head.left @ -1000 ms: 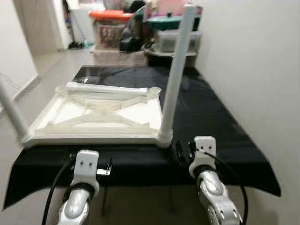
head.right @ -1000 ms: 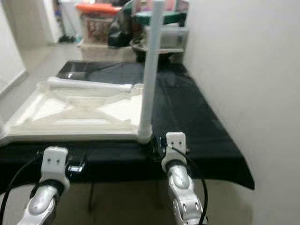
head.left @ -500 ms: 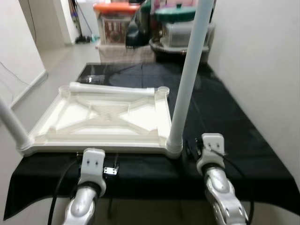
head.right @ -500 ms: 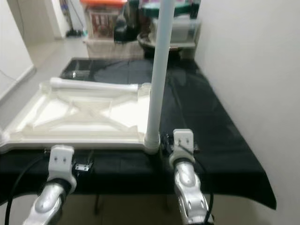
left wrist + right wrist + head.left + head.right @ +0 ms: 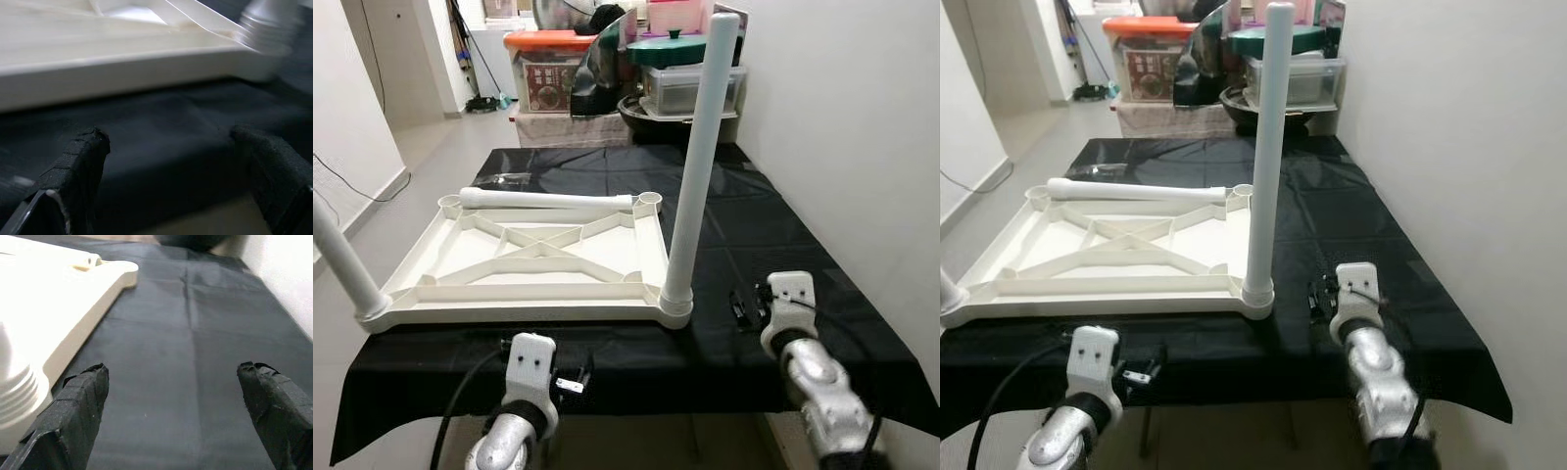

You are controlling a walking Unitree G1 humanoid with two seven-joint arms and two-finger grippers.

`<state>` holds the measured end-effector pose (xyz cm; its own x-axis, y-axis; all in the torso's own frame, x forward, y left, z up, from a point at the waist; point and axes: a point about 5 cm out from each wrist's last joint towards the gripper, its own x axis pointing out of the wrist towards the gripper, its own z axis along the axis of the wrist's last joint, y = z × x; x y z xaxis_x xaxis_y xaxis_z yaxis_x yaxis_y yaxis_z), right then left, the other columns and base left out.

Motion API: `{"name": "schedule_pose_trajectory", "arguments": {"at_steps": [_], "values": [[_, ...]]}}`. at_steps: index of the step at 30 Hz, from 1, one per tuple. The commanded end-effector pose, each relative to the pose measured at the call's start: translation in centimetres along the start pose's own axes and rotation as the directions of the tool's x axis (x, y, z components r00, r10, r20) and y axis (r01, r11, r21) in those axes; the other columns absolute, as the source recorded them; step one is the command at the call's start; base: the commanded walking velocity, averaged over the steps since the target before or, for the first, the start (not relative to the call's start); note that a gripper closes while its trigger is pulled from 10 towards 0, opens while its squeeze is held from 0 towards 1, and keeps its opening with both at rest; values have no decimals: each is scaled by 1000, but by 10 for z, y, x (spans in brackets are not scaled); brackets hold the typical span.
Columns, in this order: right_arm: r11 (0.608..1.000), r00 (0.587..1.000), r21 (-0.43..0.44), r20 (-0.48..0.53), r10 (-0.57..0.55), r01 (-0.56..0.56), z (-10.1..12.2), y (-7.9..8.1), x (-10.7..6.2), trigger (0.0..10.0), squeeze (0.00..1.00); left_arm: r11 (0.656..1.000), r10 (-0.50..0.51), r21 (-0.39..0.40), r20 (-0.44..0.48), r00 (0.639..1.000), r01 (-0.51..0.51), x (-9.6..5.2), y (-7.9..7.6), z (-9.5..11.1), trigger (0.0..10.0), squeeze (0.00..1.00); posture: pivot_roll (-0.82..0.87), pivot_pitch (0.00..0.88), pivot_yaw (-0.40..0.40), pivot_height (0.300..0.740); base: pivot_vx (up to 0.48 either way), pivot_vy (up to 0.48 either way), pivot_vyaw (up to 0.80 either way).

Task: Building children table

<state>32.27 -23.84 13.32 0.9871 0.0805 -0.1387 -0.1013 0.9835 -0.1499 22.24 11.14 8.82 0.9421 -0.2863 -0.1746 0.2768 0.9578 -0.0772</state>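
Both hands are standing spread apart and holding nothing. The left hand [image 5: 171, 181] is hovering at the near edge of the black-covered surface [image 5: 783, 220], just in front of the upturned white tabletop [image 5: 538, 259]. The right hand [image 5: 171, 416] is hovering over the cloth beside the tabletop's near right corner, where the upright leg [image 5: 697, 162] is standing in its socket. A second fitted leg [image 5: 340, 259] is rising at the near left corner, and a loose leg [image 5: 543, 199] is lying along the far rim. Compared with a second ago, the right arm is sitting farther right of the upright leg, and blur is gone. The right wrist view is revealing the leg's ribbed base [image 5: 17, 387].
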Motion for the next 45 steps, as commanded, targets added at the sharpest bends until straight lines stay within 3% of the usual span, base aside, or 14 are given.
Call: {"name": "schedule_pose_trajectory", "arguments": {"at_steps": [1, 2, 4, 5, 8, 9, 10, 13, 14, 15, 20, 28, 33, 45], "values": [[996, 997, 42, -20, 80, -79, -1, -2, 3, 10000, 322, 999, -51, -10, -8, 999, 51, -2, -5, 0, 10000, 0, 35, 0, -25, 740, 0, 0, 0], [989, 990, 50, -6, 138, -137, 7, -9, 4, 10000, 1000, 997, -83, -6, -11, 996, 83, -3, -9, 0, 10000, 0, 36, 0, -27, 740, 0, 0, 0], [989, 990, 50, -6, 138, -137, 7, -9, 4, 10000, 1000, 997, -83, -6, -11, 996, 83, -3, -9, 0, 10000, 0, 36, 0, -27, 740, 0, 0, 0], [947, 947, 31, 13, 320, -321, 24, -5, 5, 10000, 1000, 994, -113, 1, -15, 994, 113, -6, -12, 0, 10000, 0, 42, 0, -23, 740, 0, 0, 0], [919, 919, 3, 11, 393, -393, 27, 0, 4, 10000, 1000, 993, -118, 2, -16, 993, 118, -6, -12, 1, 10000, 0, 42, 0, -23, 740, 0, 0, 0], [883, 883, -14, 6, 470, -470, 30, 6, 2, 10000, 0, 993, -122, 4, -17, 992, 122, -7, -13, 1, 10000, 0, 45, 0, -21, 740, 0, 0, 0], [883, 883, -14, 6, 470, -470, 30, 6, 2, 10000, 0, 993, -122, 4, -17, 992, 122, -7, -13, 1, 10000, 0, 45, 0, -21, 740, 0, 0, 0], [810, 811, -22, 7, 586, -585, 36, 16, 3, 10000, 0, 991, -134, 6, -17, 991, 135, -10, -15, 2, 10000, 0, 54, 0, -23, 740, 0, 0, 0], [810, 811, -22, 7, 586, -585, 36, 16, 3, 10000, 0, 991, -134, 6, -17, 991, 135, -10, -15, 2, 10000, 0, 54, 0, -23, 740, 0, 0, 0], [771, 771, -21, 12, 636, -636, 41, 21, 6, 10000, 0, 990, -142, 6, -18, 990, 142, -11, -16, 2, 10000, 0, 57, 0, -22, 740, 0, 0, 0], [733, 732, -33, 35, 680, -679, 52, 31, 19, 10000, 0, 987, -160, 15, -20, 987, 160, -14, -18, 4, 10000, 0, 63, 0, -31, 740, 0, 0, 0], [729, 727, -31, 52, 684, -684, 59, 37, 29, 10000, 0, 984, -174, 32, -19, 984, 175, -18, -22, 5, 10000, 0, 67, 0, -38, 740, 0, 0, 0], [742, 737, -29, 95, 669, -670, 70, 48, 41, 10000, 0, 982, -185, 38, -20, 983, 185, -19, -26, 6, 10000, 0, 68, 0, -47, 740, 0, 0, 0], [775, 768, -24, 119, 629, -631, 74, 54, 54, 10000, 0, 983, -176, 44, -21, 984, 177, -19, -25, 7, 10000, 0, 72, 0, -49, 740, 0, 0, 0]]}}
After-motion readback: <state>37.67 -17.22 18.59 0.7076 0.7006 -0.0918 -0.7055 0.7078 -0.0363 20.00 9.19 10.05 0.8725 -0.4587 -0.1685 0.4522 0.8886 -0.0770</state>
